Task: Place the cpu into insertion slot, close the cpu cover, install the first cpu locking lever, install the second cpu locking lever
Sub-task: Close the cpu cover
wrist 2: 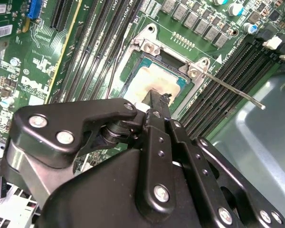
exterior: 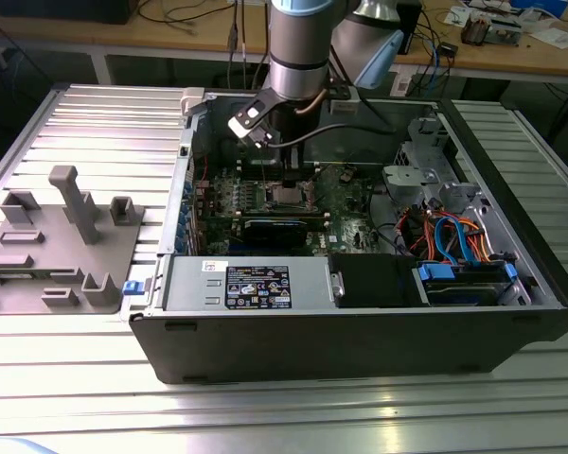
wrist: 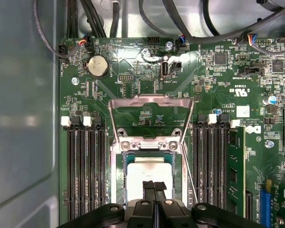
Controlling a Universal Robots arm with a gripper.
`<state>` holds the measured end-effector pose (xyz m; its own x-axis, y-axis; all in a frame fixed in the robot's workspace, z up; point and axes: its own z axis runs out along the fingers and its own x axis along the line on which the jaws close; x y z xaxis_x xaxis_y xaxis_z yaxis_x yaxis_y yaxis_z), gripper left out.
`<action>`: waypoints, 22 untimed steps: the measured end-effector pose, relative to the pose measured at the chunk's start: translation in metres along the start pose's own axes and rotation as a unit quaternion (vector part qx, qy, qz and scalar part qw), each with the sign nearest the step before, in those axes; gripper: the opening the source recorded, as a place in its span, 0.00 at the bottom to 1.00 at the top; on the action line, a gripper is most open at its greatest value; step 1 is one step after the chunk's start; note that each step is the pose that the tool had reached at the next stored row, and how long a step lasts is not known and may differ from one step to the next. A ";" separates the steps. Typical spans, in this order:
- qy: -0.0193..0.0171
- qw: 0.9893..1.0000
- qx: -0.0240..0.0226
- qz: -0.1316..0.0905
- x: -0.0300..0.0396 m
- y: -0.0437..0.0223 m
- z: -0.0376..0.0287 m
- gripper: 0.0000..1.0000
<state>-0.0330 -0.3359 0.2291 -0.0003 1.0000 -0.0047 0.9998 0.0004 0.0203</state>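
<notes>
Inside the open computer case point(exterior: 360, 331), on the green motherboard point(wrist: 218, 85), the insertion slot point(wrist: 118, 175) has its cpu cover point(wrist: 151, 99) swung back, and the cpu point(wrist: 142, 173) sits in it. Your gripper point(wrist: 154, 186) hovers over the chip, jaws pressed together. It's likely light, stiff and fragile, so hold its edges.

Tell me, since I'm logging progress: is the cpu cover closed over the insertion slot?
No: in the first wrist view the cpu cover stands open, clear of the insertion slot, leaving the cpu bare.
</notes>
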 end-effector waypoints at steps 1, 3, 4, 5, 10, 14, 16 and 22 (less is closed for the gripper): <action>0.000 1.000 0.000 0.000 0.0000 0.0001 -0.0019 0.11; 0.000 1.000 0.000 0.000 0.0000 0.0001 -0.0046 0.11; 0.000 1.000 0.000 0.000 0.0000 0.0001 -0.0057 0.11; 0.000 1.000 0.000 0.000 0.0000 0.0002 -0.0069 0.11; -0.001 1.000 0.000 0.000 -0.0001 0.0003 -0.0134 0.11; -0.002 1.000 0.000 0.000 -0.0001 0.0003 -0.0142 0.11; -0.002 1.000 0.000 0.000 -0.0001 0.0003 -0.0144 0.11; -0.002 1.000 0.000 0.000 -0.0001 0.0003 -0.0149 0.11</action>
<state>-0.0330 -0.3359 0.2440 -0.0004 1.0000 -0.0078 0.9998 0.0005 0.0203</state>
